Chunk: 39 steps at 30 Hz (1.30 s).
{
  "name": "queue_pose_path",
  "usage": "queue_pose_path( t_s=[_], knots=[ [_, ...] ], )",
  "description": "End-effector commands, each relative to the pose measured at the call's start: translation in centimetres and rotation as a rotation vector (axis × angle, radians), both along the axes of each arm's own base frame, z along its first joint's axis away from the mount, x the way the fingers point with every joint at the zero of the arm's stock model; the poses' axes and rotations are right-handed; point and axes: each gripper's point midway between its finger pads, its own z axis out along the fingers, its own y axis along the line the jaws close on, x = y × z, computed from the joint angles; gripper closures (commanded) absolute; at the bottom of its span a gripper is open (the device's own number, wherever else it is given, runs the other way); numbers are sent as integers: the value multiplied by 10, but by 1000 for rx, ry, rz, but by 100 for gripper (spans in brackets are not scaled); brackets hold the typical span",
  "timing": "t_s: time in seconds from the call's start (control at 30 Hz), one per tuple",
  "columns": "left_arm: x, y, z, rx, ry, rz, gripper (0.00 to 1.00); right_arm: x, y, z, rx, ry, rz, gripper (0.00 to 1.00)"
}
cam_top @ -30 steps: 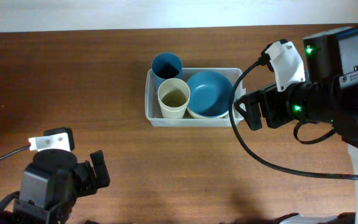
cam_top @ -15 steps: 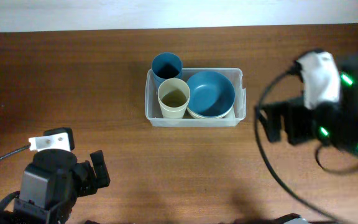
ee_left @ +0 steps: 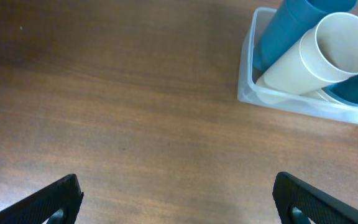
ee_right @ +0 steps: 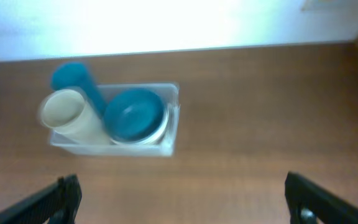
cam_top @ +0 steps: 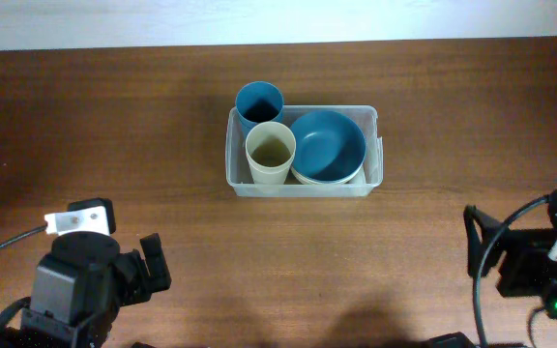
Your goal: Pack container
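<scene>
The clear rectangular container sits at the table's middle back. It holds a blue cup, a cream cup and a blue bowl nested on a cream bowl. It also shows in the left wrist view and the right wrist view. My left gripper is open and empty at the front left, well short of the container. My right gripper is open and empty at the front right, apart from the container.
The brown wooden table ends at a pale wall strip along the back. Black cables trail from both arms, one at the right.
My right arm has pulled back from beside the container's right end to the table's front right corner. The left arm and the container's contents have not moved.
</scene>
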Motion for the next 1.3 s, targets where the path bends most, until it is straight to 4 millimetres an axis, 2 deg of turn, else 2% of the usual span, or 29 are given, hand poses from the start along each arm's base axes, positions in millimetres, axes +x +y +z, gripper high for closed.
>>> queue_pose_path(
  t_s=[0.0, 0.17, 0.33, 0.37, 0.57, 0.7, 0.87, 1.03, 1.27],
  knots=[
    [0, 2, -1, 1, -1, 15, 0, 6, -10, -35, -40, -20, -33, 1],
    [0, 2, -1, 1, -1, 15, 0, 32, -8, -75, -28, -189, -31, 1],
    [0, 2, -1, 1, -1, 15, 0, 48, -7, -104, -43, -363, -26, 1],
    [0, 2, -1, 1, -1, 15, 0, 52, -8, -117, -49, -415, -34, 1],
    [-1, 2, -1, 1, -2, 15, 0, 65, -16, -164, -52, -498, -86, 1],
    [0, 2, -1, 1, -1, 15, 0, 70, -20, -191, -53, -491, -103, 1],
    [0, 2, -1, 1, -1, 15, 0, 69, -29, -205, -62, -488, -136, 1],
    [0, 2, -1, 1, -1, 15, 0, 61, -34, -200, -61, -561, -159, 1],
    [0, 2, -1, 1, -1, 15, 0, 62, -35, -198, -63, -570, -165, 1]
  ],
)
